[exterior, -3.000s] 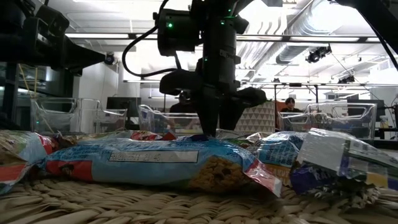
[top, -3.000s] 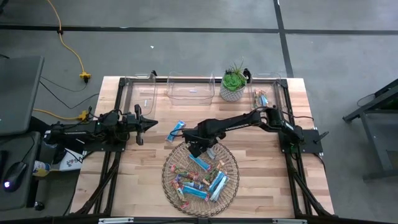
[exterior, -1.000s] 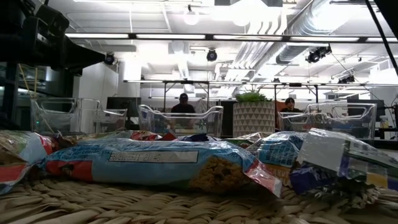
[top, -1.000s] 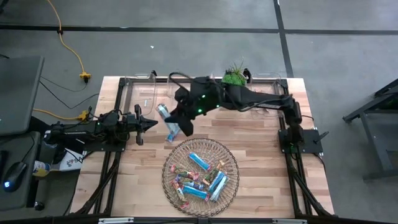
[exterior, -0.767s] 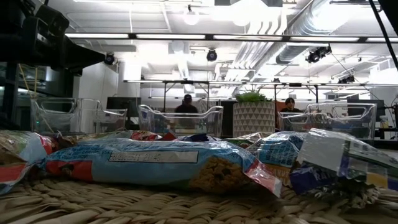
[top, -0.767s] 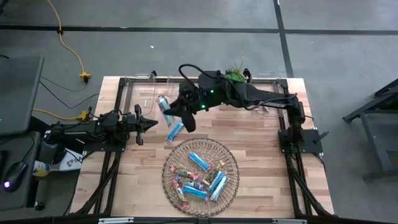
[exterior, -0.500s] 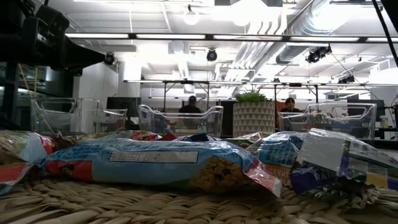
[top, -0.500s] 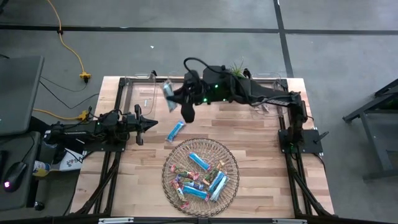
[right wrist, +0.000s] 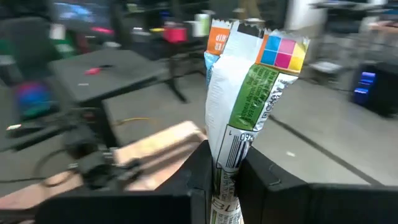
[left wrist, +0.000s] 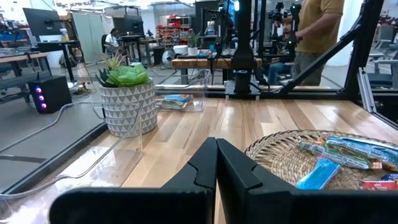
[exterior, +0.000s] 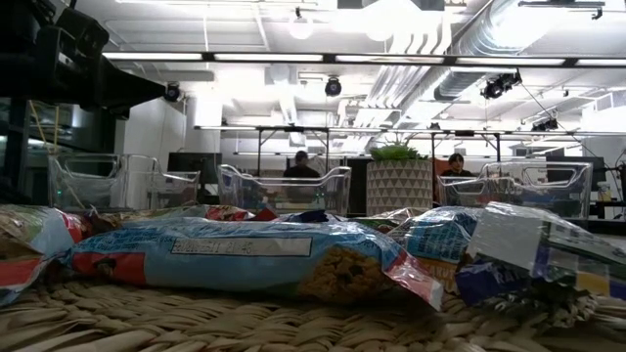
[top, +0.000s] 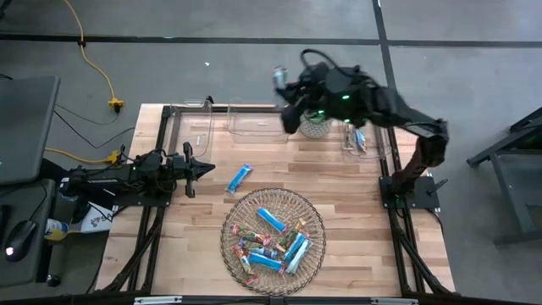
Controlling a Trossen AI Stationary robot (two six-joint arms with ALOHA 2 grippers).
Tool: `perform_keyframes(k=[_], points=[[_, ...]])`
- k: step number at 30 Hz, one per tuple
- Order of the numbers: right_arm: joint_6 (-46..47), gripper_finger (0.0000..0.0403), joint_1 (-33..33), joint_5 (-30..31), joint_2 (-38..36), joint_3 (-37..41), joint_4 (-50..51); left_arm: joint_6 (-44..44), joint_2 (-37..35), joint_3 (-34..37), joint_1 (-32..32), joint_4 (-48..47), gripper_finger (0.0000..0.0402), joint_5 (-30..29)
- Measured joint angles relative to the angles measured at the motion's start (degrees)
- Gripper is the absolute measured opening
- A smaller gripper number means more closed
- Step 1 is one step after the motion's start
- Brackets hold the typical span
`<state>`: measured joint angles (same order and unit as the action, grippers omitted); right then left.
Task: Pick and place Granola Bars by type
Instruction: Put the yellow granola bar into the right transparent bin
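Note:
My right gripper [top: 285,91] is high above the table's far edge, over the middle clear bin [top: 258,124], shut on one granola bar [right wrist: 249,93] with a silvery wrapper and green and orange print. More granola bars [top: 275,237] lie in the round woven basket [top: 230,219], blue ones and tan ones mixed. One blue bar [top: 240,178] lies flat on the wood beside the basket. At the table's left edge my left gripper [top: 193,166] stays shut and level, touching nothing; its fingers [left wrist: 216,168] show closed in the left wrist view. My right gripper pinches the bar's one end [right wrist: 227,163] between its two fingers. The fingers come roughly level from the table's right. The rest of the bar [top: 278,78] sticks out beyond the fingertips, lifted well clear of the table and bins.
Three clear bins line the far edge: left [top: 190,127], middle, and right [top: 366,129], the right one holding bars. A small potted plant [left wrist: 127,99] stands between the middle and right bins. Bare wood lies between the basket and the bins.
My right gripper has risen and swung from above the table's left-centre toward the far edge and to the right, turning as it went, carrying the bar with it. The blue bar on the wood has stayed in place.

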<state>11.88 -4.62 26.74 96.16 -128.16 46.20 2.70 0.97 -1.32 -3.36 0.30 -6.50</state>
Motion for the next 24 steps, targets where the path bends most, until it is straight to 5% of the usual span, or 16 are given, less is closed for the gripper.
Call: perform_keyframes(k=[11,17,24], points=[[16.8,0.0036,-0.7,23.9,-7.5,0.0,26.2,0.0,0.0,0.0,0.0,0.0,0.0003,0.0],[30.4,0.0036,-5.3,25.2,-8.3,0.0,43.2,0.0,0.0,0.0,0.0,0.0,0.0003,0.0],[34.2,0.0036,-15.0,19.9,-10.1,7.3,43.9,0.0,0.0,0.0,0.0,0.0,0.0003,0.0]])
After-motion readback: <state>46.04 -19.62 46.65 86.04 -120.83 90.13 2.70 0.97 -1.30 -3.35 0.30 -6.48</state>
